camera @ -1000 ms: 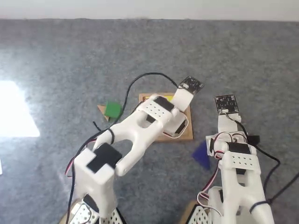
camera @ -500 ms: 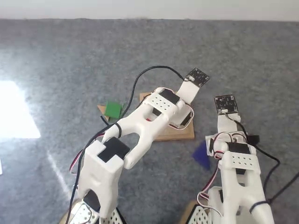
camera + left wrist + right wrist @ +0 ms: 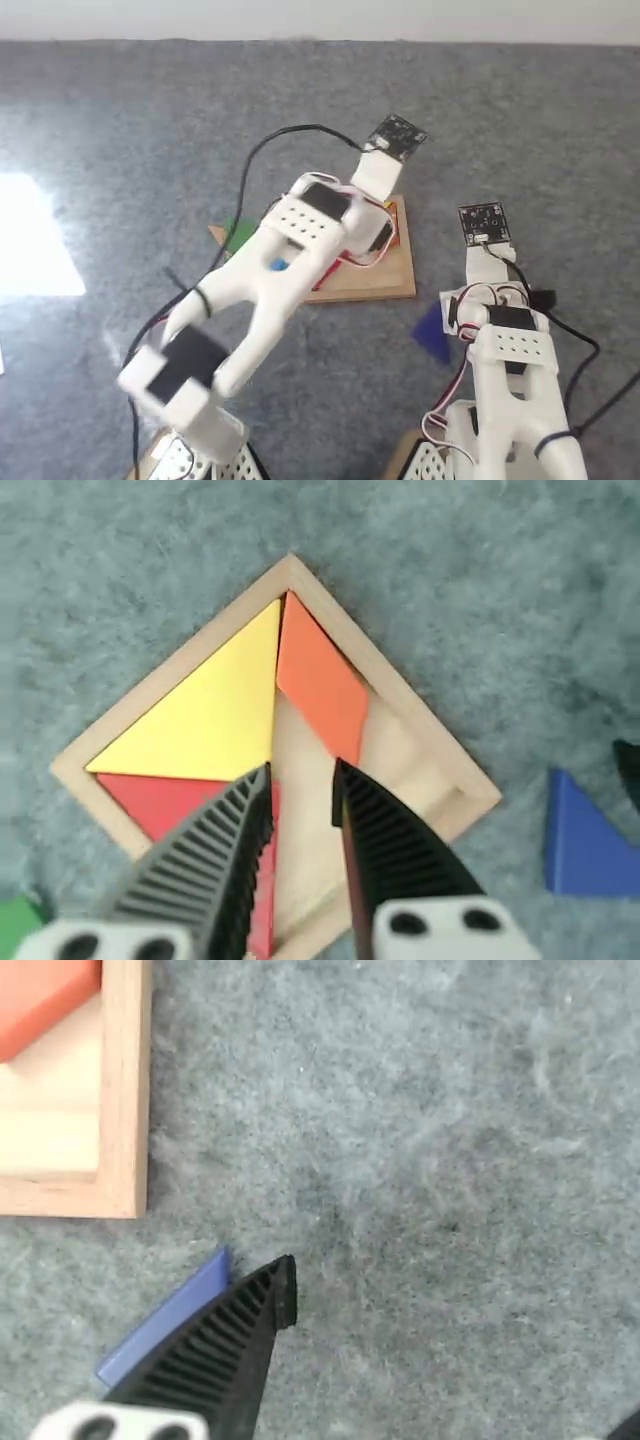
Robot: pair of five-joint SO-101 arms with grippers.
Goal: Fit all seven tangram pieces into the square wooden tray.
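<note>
My left jaws hang over the square wooden tray (image 3: 415,712), which sits near the middle of the tabletop (image 3: 120,120). They are a little bit spread and hold nothing. My right jaws are spread wide.

Inside the tray I see a yellow triangle (image 3: 205,725), an orange slanted piece (image 3: 322,685) and a red triangle (image 3: 165,800). Bare wood shows between them, so the job looks far from done. A blue triangle (image 3: 585,845) lies flat on the tabletop just beside my right arm (image 3: 512,345), off the tray's corner toward the near edge. A green piece (image 3: 237,235) and a small tan piece (image 3: 216,234) wait on the tray's other side, toward the left edge.

Here is what I think could go wrong. One of my left jaws is right above the red triangle. If I drop lower, I could poke it and push it out of its spot. I could also nudge the tray, and then it slides, because nothing holds it down.

The blue triangle is thin and lies flat on the fuzzy tabletop. My jaws could slip off it or just shove it away.

My two arms are close. If both go for the tray at once, they could bump.
</note>
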